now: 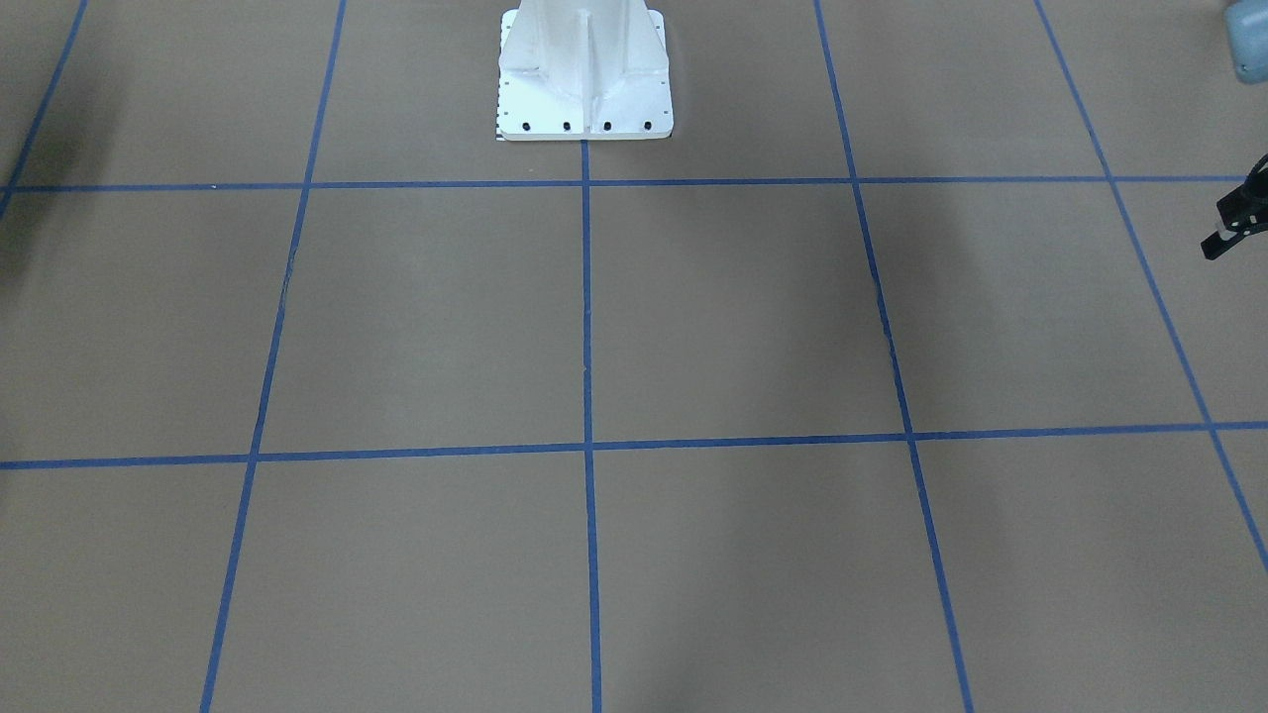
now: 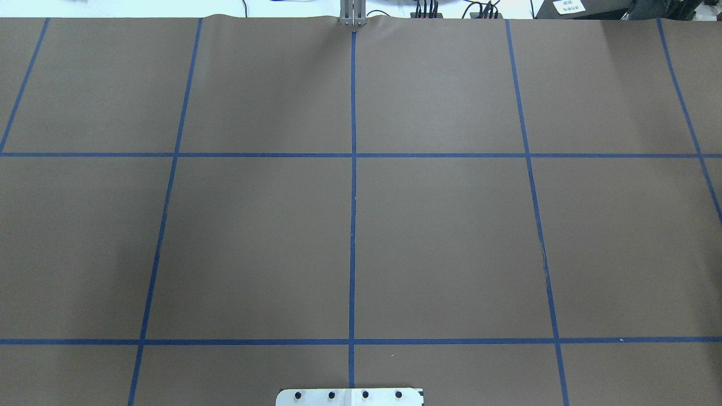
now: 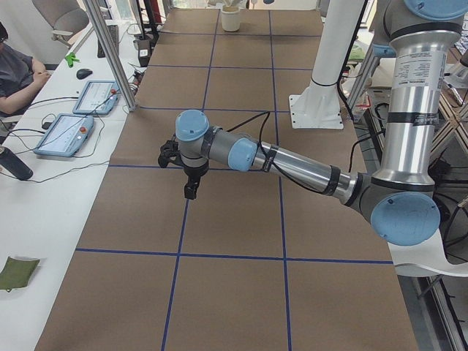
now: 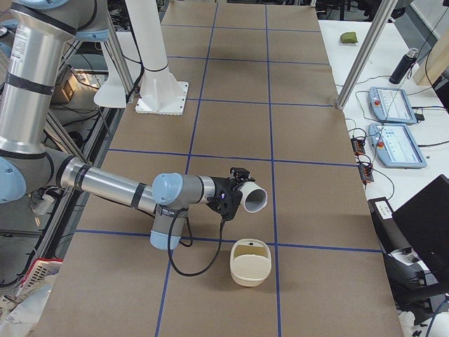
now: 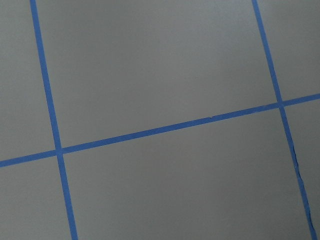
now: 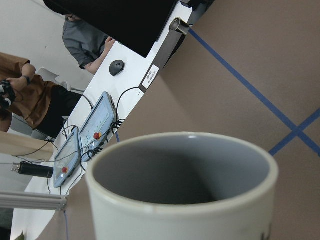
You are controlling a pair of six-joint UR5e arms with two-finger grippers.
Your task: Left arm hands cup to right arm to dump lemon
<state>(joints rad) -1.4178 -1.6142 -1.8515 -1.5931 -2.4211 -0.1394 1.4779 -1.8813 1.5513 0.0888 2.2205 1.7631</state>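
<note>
In the exterior right view the right arm's gripper holds the white cup in the air, tipped on its side with its mouth facing down and to the right. The cup fills the bottom of the right wrist view, and its grey inside looks empty. No lemon shows clearly anywhere. The left arm's gripper points down over the table, far from the cup. Only a black edge of this gripper shows in the front view, and I cannot tell whether it is open or shut.
A cream container stands on the brown table just below and in front of the tipped cup. The white robot base stands at the table's back middle. Operators, tablets and a monitor are at the side bench.
</note>
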